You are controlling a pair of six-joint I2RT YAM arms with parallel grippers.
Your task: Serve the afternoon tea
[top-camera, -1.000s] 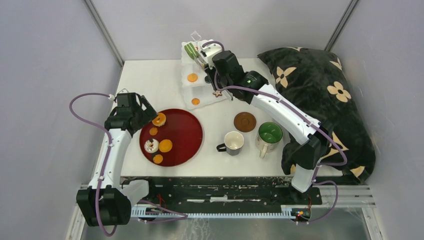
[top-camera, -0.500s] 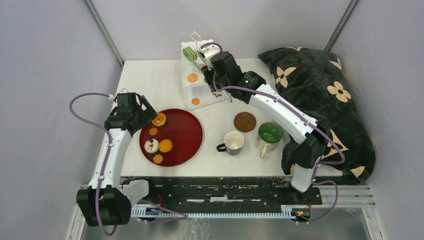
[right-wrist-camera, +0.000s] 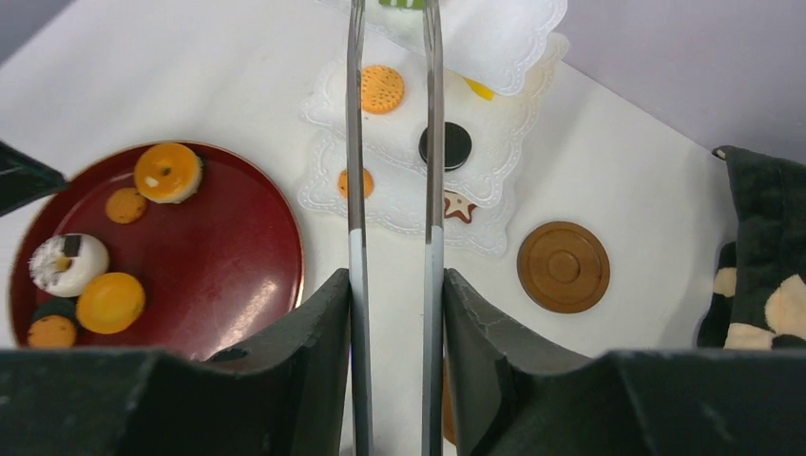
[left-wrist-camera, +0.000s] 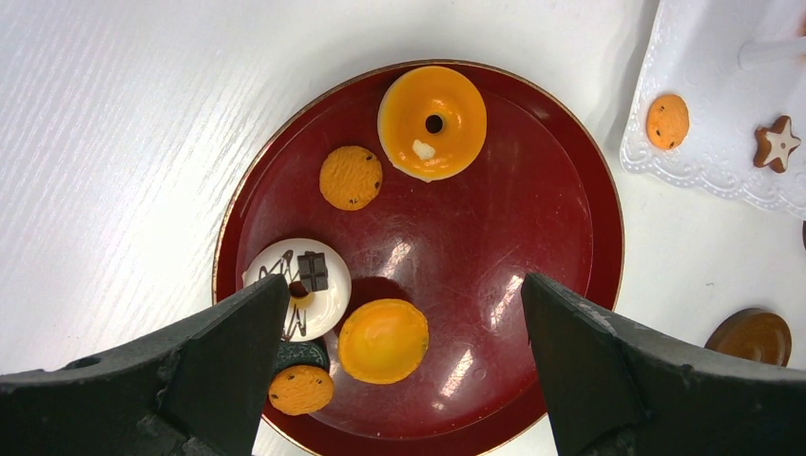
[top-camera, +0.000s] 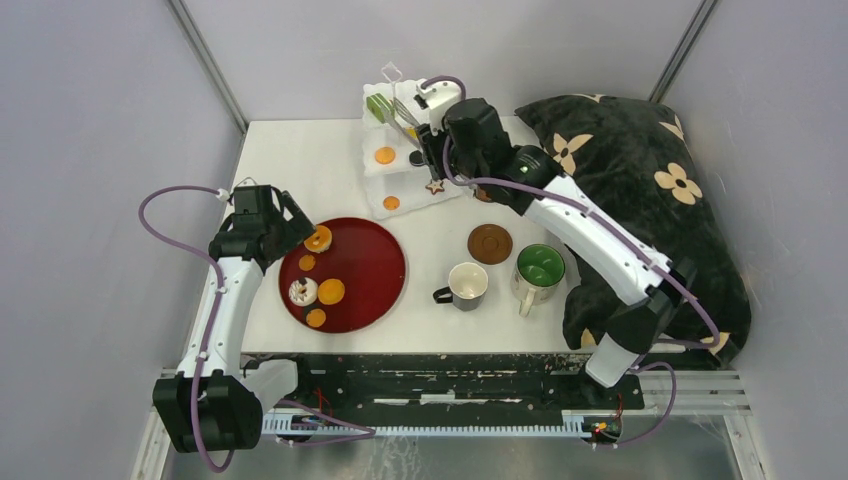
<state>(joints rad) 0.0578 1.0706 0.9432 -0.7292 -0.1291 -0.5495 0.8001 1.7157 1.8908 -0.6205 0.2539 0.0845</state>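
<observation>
The white three-tier stand [top-camera: 372, 168] stands at the table's back. The green striped cake [top-camera: 380, 104] lies on its top tier, an orange disc [top-camera: 385, 155] on the middle tier, and an orange disc [top-camera: 391, 202] and the star cookie [top-camera: 435, 186] on the bottom tier. My right gripper [top-camera: 427, 128] [right-wrist-camera: 394, 280] is shut on the metal tongs [right-wrist-camera: 355, 142], whose tips reach the green cake at the right wrist view's top edge. My left gripper [top-camera: 290, 225] [left-wrist-camera: 404, 313] is open and empty above the dark red tray [left-wrist-camera: 570, 190]. A white mug [top-camera: 467, 284], a green mug [top-camera: 540, 268] and a brown coaster [top-camera: 490, 243] stand at front right.
The red tray [top-camera: 370, 265] holds an orange donut [left-wrist-camera: 432, 122], a white chocolate-topped cake [left-wrist-camera: 297, 288], an orange disc [left-wrist-camera: 383, 340] and small cookies [left-wrist-camera: 351, 177]. A dark flowered cushion [top-camera: 640, 190] fills the right side. Grey walls close in the table.
My right arm has raised its wrist slightly while the tongs stay at the stand's top tier. The left arm has not moved.
</observation>
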